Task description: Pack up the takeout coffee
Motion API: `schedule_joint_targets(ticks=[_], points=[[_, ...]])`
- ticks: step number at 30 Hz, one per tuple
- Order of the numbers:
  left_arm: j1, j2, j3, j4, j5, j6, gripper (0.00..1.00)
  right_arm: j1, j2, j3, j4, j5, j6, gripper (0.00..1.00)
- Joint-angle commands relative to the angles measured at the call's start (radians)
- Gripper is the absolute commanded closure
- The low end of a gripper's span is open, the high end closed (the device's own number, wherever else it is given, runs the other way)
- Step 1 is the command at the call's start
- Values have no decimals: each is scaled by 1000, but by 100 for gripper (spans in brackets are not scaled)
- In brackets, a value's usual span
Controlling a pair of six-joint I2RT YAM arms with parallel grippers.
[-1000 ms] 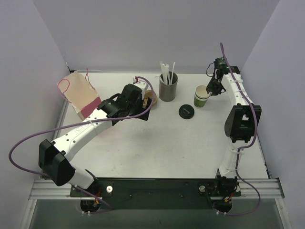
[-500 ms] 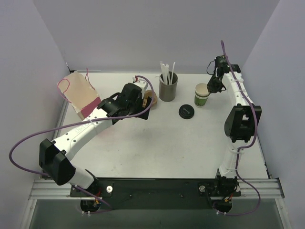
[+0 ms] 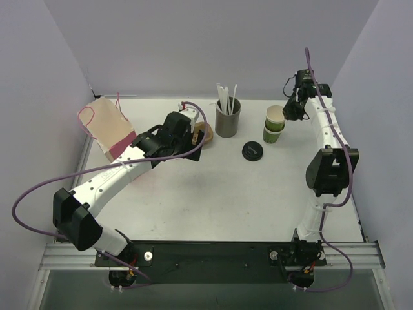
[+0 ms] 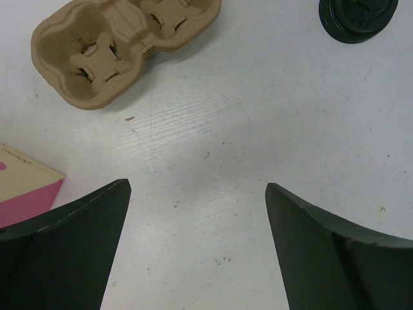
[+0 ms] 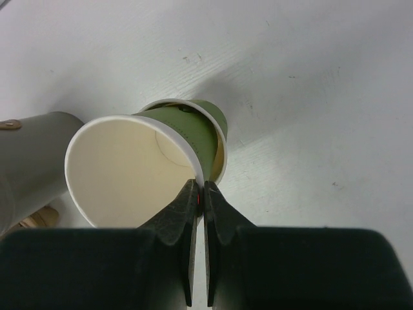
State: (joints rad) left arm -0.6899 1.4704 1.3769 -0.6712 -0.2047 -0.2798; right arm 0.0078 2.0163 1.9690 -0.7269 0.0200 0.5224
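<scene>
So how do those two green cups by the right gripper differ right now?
The upper green cup is pinched at its rim by the right gripper, raised and tilted; the lower green cup stands on the table, ungripped. The upper cup shows its cream inside; the lower cup's is mostly hidden. Both are green with white rims.
</scene>
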Motion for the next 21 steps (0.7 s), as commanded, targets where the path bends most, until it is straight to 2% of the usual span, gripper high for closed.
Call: schedule_joint_targets(ticks=[1, 9, 13, 17, 21], points=[[9, -5, 33, 4, 7, 8, 3, 0, -103, 42, -20, 12, 11, 100], [26, -38, 22, 19, 14, 24, 3, 3, -188, 62, -16, -8, 24, 100], [33, -58, 22, 18, 14, 24, 2, 59, -276, 7, -14, -44, 37, 100], [52, -81, 24, 4, -1, 4, 3, 179, -364, -129, -13, -23, 36, 100], [67, -111, 4, 4, -4, -15, 3, 316, -444, -368, 24, -28, 68, 100]])
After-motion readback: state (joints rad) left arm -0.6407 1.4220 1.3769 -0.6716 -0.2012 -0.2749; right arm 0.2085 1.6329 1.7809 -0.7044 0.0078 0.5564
